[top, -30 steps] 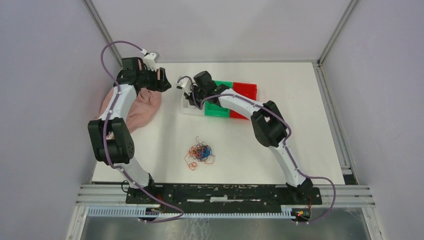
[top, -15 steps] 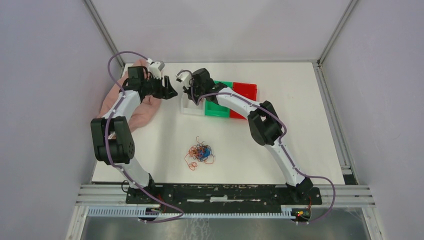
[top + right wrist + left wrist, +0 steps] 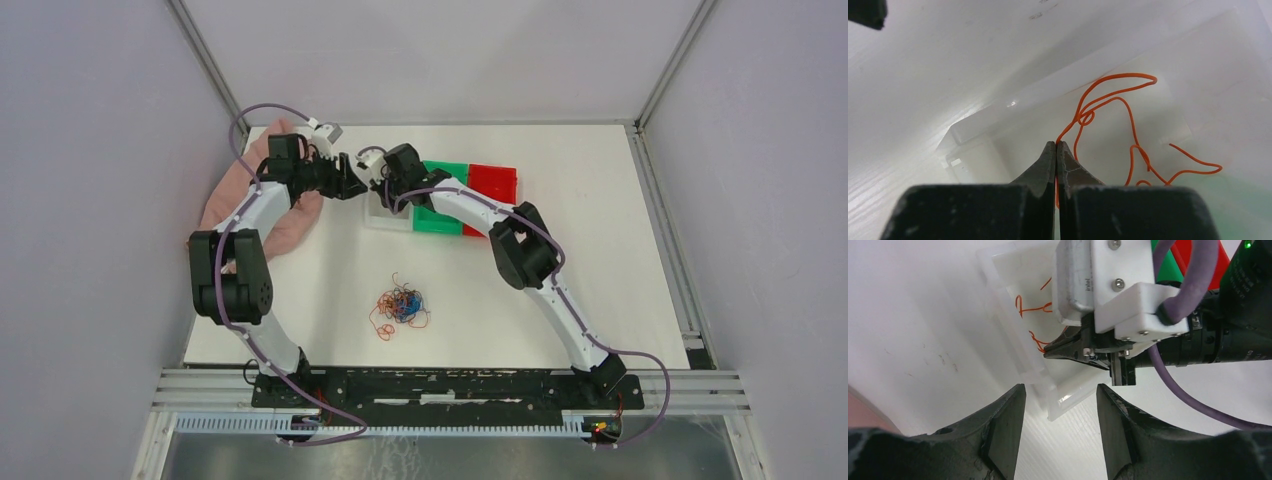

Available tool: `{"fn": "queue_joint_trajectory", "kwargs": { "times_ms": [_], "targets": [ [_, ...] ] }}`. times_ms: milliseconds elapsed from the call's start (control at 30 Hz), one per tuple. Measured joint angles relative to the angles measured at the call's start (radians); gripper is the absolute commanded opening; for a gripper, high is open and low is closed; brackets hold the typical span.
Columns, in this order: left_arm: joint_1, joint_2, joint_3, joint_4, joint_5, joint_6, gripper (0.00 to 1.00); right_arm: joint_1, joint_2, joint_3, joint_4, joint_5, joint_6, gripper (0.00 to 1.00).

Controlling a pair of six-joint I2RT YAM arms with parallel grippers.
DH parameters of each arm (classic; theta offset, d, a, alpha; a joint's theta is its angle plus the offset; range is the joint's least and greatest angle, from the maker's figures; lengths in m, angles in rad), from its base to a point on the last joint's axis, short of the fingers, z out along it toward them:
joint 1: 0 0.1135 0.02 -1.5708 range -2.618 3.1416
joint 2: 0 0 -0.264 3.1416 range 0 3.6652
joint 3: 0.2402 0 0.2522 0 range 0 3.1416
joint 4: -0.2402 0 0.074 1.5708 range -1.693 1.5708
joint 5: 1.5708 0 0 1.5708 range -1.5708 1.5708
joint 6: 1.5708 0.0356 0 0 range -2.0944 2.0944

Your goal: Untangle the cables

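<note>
A tangle of orange, blue and dark cables (image 3: 401,305) lies on the white table in front of both arms. One orange cable (image 3: 1118,111) lies curled in a clear tray (image 3: 998,121), one end pinched in my shut right gripper (image 3: 1056,145). In the top view the right gripper (image 3: 379,193) hangs over the clear tray (image 3: 386,219). My left gripper (image 3: 1058,405) is open and holds nothing. It faces the tray's corner (image 3: 1060,401), with the right gripper's shut tips (image 3: 1050,351) and the orange cable (image 3: 1029,307) just beyond. From above, the left gripper (image 3: 353,186) sits close beside the right one.
A green bin (image 3: 436,218) and a red bin (image 3: 492,184) stand right of the clear tray, partly under the right arm. A pink cloth (image 3: 262,220) lies at the table's left edge under the left arm. Grey walls enclose the table.
The left arm has swung right, from above the pink cloth to beside the right gripper at the tray, its jaws narrowing a little. The right gripper has stayed shut and moved down a little.
</note>
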Motion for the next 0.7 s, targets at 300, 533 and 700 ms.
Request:
{"fn": "queue_joint_trajectory", "kwargs": {
  "times_ms": [300, 533, 700],
  "targets": [
    [0.032, -0.062, -0.014, -0.068, 0.042, 0.026, 0.63, -0.002, -0.186, -0.322, 0.104, -0.04, 0.035, 0.47],
    [0.089, -0.132, -0.01, -0.114, 0.073, 0.047, 0.66, 0.001, -0.232, -0.363, 0.14, -0.008, 0.101, 0.66],
    [0.095, -0.133, 0.004, -0.144, 0.074, 0.053, 0.66, -0.006, -0.268, -0.304, 0.118, 0.004, 0.134, 0.65]
  ]
}}
